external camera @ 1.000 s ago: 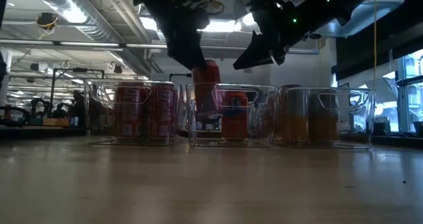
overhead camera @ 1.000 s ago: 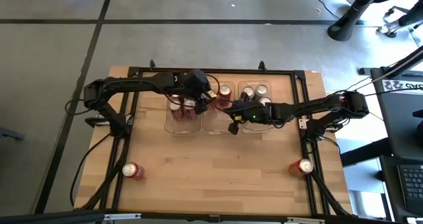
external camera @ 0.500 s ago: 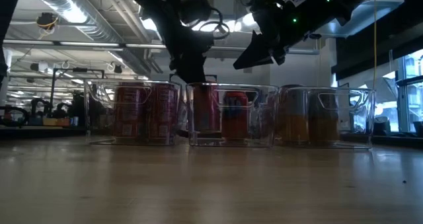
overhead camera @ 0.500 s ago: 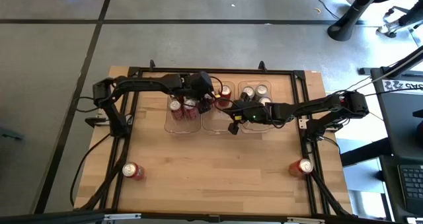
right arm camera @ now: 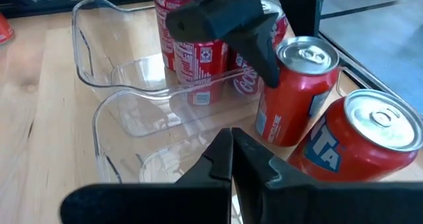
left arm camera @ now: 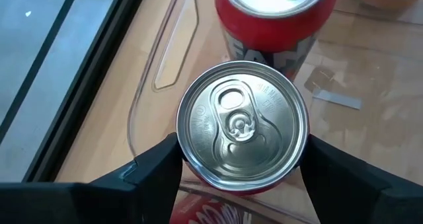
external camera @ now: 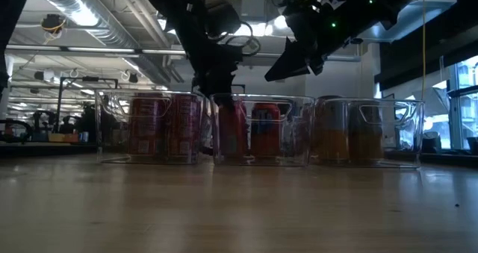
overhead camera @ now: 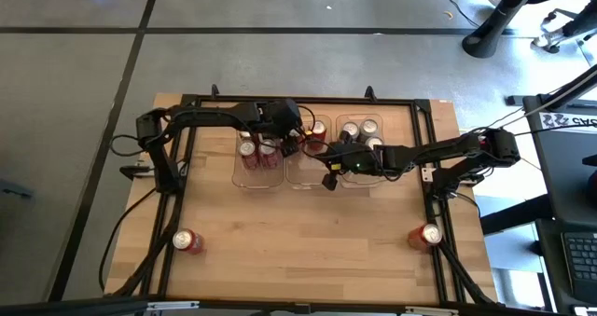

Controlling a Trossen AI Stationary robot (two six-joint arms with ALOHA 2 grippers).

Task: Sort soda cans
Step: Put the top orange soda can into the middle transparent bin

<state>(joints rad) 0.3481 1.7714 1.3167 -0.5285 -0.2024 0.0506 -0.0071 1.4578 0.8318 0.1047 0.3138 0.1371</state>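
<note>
My left gripper (overhead camera: 297, 145) reaches down into the middle clear tray (overhead camera: 300, 177) and is opening around a red soda can (left arm camera: 242, 128), whose silver top shows between the two fingers. A second red can (left arm camera: 277, 16) stands behind it in that tray. The left tray (overhead camera: 254, 177) holds more red cans (external camera: 164, 126), and the right tray (overhead camera: 366, 178) holds gold cans (external camera: 351, 133). One red can (overhead camera: 187, 241) stands near the left near corner, another (overhead camera: 427, 234) near the right near corner. My right gripper (overhead camera: 329, 176) hovers shut above the middle tray's near side. My left gripper is opening around the red can at its upper side wall (left arm camera: 192, 171), just under the rim, one finger (left arm camera: 155, 168) on each side. The fingers come from above, pointing down. The can stands upright with its base (external camera: 231, 157) down in the middle tray.
The three clear trays stand side by side in a row at the table's far half. A dark frame rail (overhead camera: 177, 167) runs around the table. The wide wooden area (overhead camera: 308, 232) in front of the trays holds only the two upright cans.
My left gripper has come down and moved slightly toward the table's right, carrying the red can from above the middle tray's rim down into that tray, where it now stands upright.
</note>
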